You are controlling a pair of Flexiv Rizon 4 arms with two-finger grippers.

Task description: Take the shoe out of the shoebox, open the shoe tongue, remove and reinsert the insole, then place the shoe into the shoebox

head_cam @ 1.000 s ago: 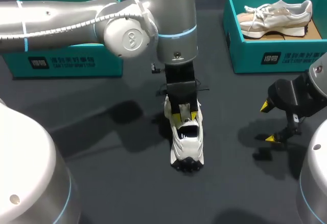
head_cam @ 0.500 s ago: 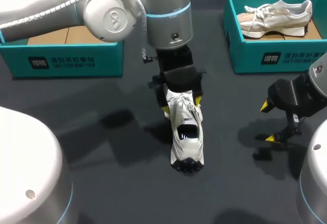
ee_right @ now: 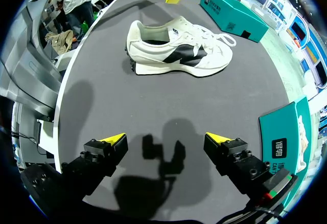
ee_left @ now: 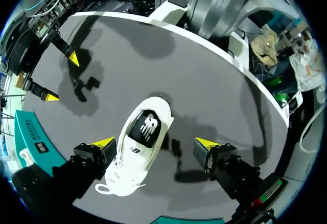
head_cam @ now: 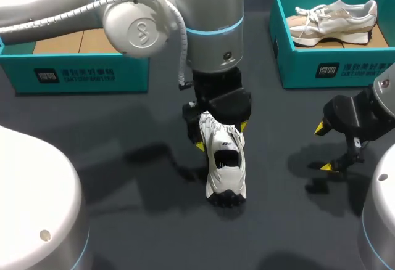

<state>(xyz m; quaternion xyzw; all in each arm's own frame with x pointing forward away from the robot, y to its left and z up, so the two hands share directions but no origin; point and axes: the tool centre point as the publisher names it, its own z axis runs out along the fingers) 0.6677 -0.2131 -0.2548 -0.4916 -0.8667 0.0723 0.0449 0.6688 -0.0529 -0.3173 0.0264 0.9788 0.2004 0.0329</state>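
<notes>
Shoe (ee_left: 139,147) stands on the dark worktop (ee_left: 214,96) between the wide-spread fingers of the left claw (ee_left: 154,143) (nearer 1 finger; contact unclear). Right claw (ee_right: 168,140) gapes wide above the worktop, well apart.

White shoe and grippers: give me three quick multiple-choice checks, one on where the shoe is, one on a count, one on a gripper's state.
1. Where is the white shoe?
A. in a shoebox
B. on the table, between the left gripper's fingers
C. lifted in the air
2. How many teal shoeboxes are on the table?
A. two
B. one
C. three
3. The right gripper is:
A. shut on the shoe
B. shut, empty
C. open, empty
Key: B, the left wrist view shows it lying between spread tips; A, one at each far side; C, its tips stand apart over bare table.
</notes>
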